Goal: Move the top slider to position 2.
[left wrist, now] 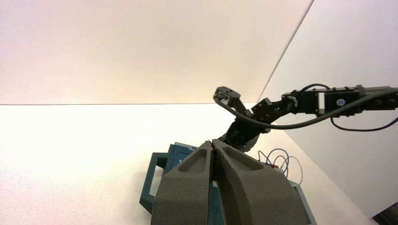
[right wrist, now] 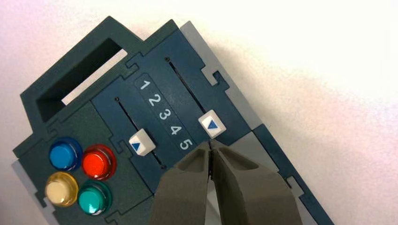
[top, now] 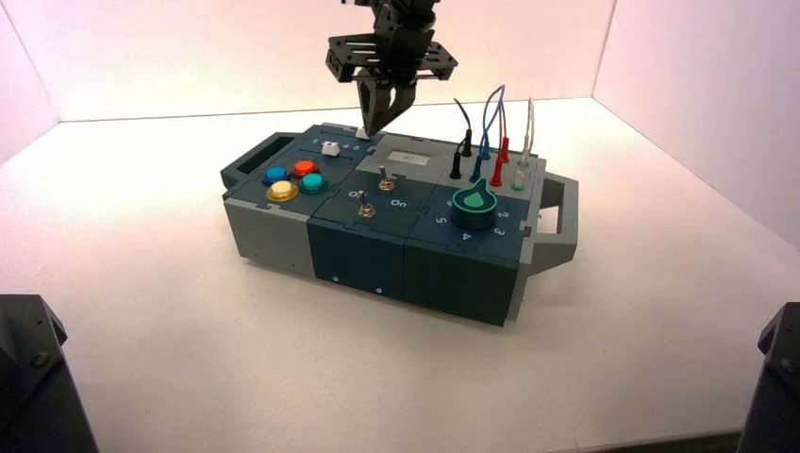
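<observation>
While its jaws sit pressed together, the right gripper (right wrist: 210, 146) hovers with its tips just beside the top slider (right wrist: 212, 123), a small white knob with a blue triangle, near 5 on its dark track. The second slider (right wrist: 141, 143) lies farther off. The left gripper (left wrist: 213, 147), also closed, hangs apart above the box (top: 453, 264).

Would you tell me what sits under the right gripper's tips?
Right gripper, shut, is against the top slider, which sits near 5. The track's end by 5 is covered by its fingers.
</observation>
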